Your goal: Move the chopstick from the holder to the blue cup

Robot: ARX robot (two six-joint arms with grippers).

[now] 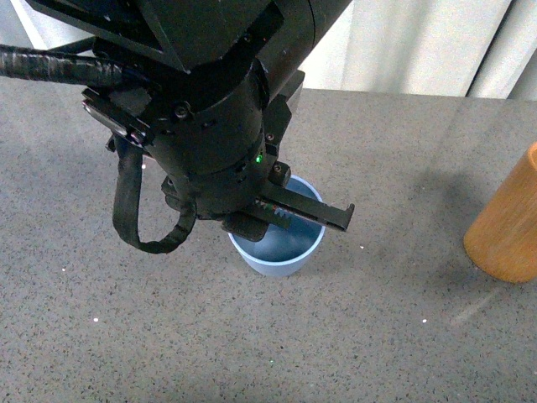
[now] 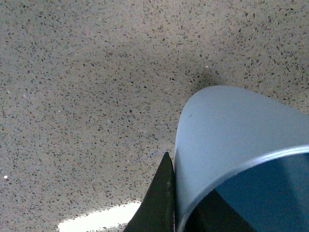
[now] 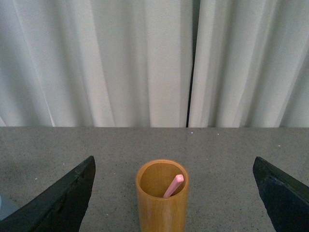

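The pink chopstick [image 3: 174, 185] sits in the wooden holder [image 3: 161, 205], straight ahead of our right gripper [image 3: 173, 162], whose fingers are spread wide and hold nothing. The chopstick stands steeply, leaning on the inner wall with its tip up at the rim. The holder is well apart from the blue cup [image 1: 277, 252], on our right arm's side. Our left gripper [image 1: 289, 217] hangs at the cup; it is nearly closed, gripping the rim.

no readable text, labels or numbers
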